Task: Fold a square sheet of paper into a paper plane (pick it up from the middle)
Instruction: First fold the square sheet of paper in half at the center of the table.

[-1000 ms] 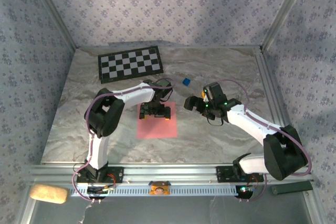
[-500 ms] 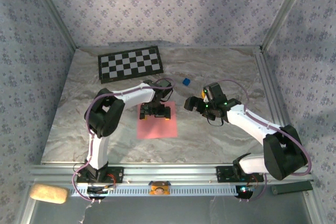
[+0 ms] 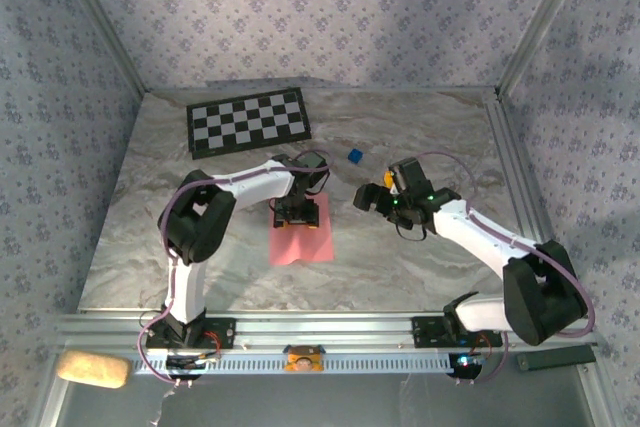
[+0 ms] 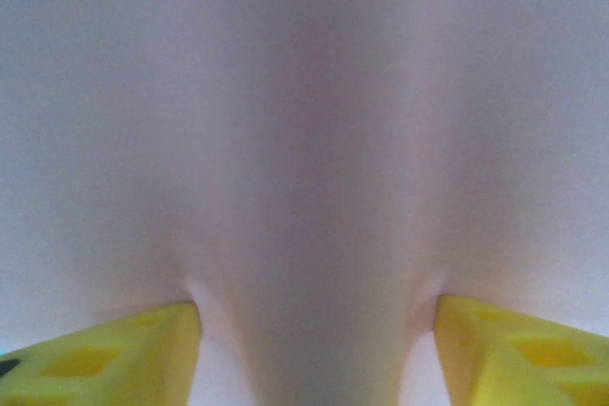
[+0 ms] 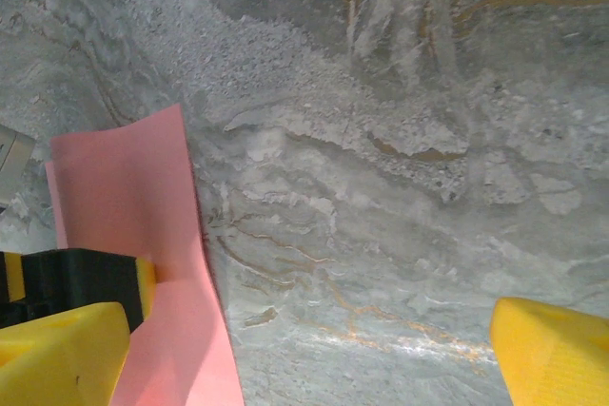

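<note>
The left gripper (image 3: 300,215) is about half spread, its 2 yellow fingertips (image 4: 124,354) pressing on the middle of the square sheet of paper (image 3: 300,245), which humps into a soft ridge between them. The salmon-pink sheet lies mid-worktop (image 3: 420,267). The right gripper (image 3: 368,197) hovers wide apart beside it, holding nothing.

White-shelled left arm (image 3: 250,179) and right arm (image 3: 480,236), black joints, looping purplish cables (image 3: 445,159), yellow-fingered left gripper (image 4: 317,349) and right gripper (image 5: 304,349).

No legible text or labels anywhere.
</note>
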